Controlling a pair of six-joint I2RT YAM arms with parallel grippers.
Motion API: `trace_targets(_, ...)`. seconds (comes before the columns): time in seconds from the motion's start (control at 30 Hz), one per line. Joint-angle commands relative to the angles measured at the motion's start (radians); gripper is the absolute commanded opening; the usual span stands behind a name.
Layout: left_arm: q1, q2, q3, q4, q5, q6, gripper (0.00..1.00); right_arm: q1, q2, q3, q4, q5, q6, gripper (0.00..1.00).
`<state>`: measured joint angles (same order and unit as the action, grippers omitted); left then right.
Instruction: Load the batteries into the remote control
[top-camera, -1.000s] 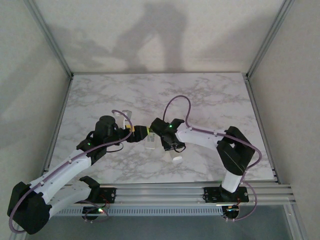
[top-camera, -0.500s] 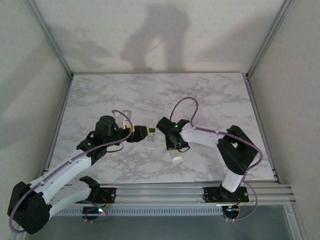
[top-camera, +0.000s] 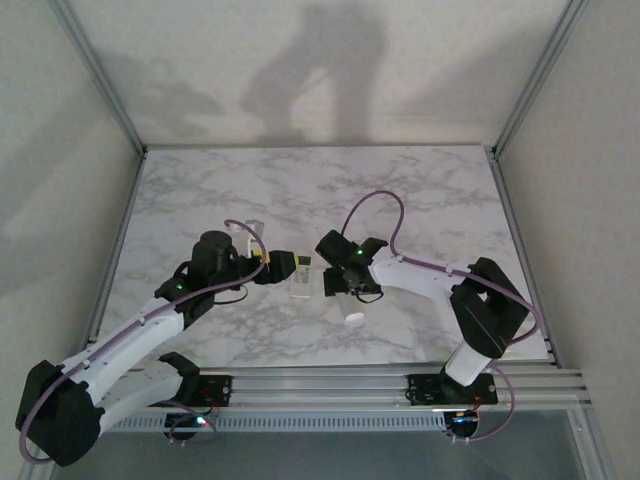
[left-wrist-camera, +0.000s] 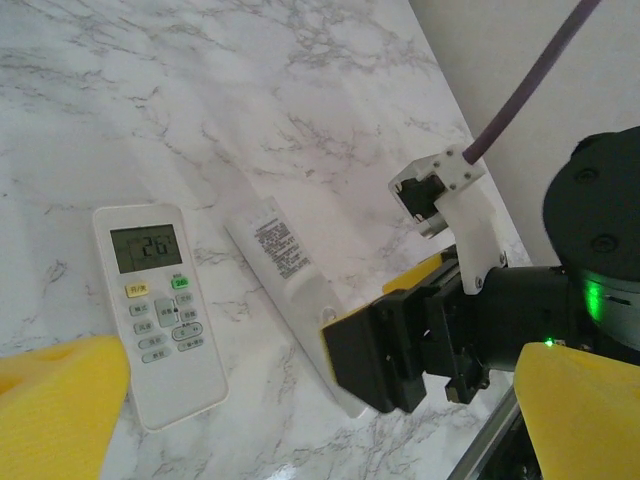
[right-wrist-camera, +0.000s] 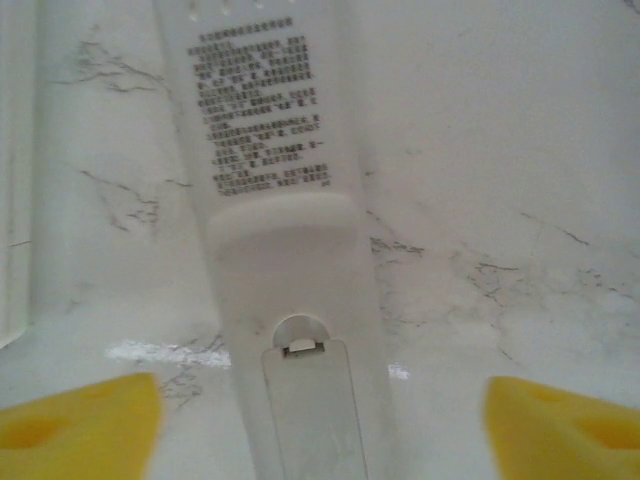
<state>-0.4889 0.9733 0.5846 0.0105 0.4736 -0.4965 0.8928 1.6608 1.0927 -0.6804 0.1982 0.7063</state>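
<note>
The long, slim white plastic remote control (left-wrist-camera: 285, 275) lies face down on the white marble-patterned table (top-camera: 430, 190), in the middle of the table's near half, between the two arms' tools. Its back is smooth and slightly glossy, with a block of small dark print on one half. In the right wrist view the casing below the print steps into a faintly raised panel with a rounded top. Lower down there is a semicircular finger notch with a small latch tab. Beneath that sits a narrow rectangular lid outlined by a fine seam, which looks flush with the body.

Just beside it, set at an angle with a strip of marble between them, lies a shorter, wider white remote (left-wrist-camera: 155, 310), face up. It has a grey-green display window showing digits and rows of small grey buttons, with one yellow and one green among them.

The right gripper (right-wrist-camera: 315, 425) hangs over the lid end of the slim remote. Its yellow-padded fingers are spread wide on either side and clear of the remote's edges, so it is released and grasps nothing. In the left wrist view its black body covers that end of the remote. The left gripper (left-wrist-camera: 320, 405) is also spread wide and empty, poised high above the table.

In the top view the slim remote's white near end shows just on the near side of the right gripper.
</note>
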Motion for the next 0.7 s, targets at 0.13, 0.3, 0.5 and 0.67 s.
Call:
trace_targets(0.13, 0.007, -0.002, 0.014, -0.005, -0.018, -0.035, 0.98, 0.004, 0.082, -0.047, 0.076, -0.064, -0.041, 0.86)
trace_targets(0.3, 0.007, -0.005, 0.023, -0.013, -0.038, -0.08, 0.98, 0.004, 0.126, -0.077, 0.102, -0.096, -0.051, 0.61)
trace_targets(0.5, 0.007, 0.069, 0.099, -0.128, -0.106, -0.21, 0.86, 0.005, -0.02, -0.097, 0.066, -0.05, -0.056, 0.25)
trace_targets(0.67, -0.029, 0.153, 0.192, -0.17, -0.134, -0.334, 0.64, 0.022, -0.27, -0.183, 0.238, -0.255, -0.137, 0.22)
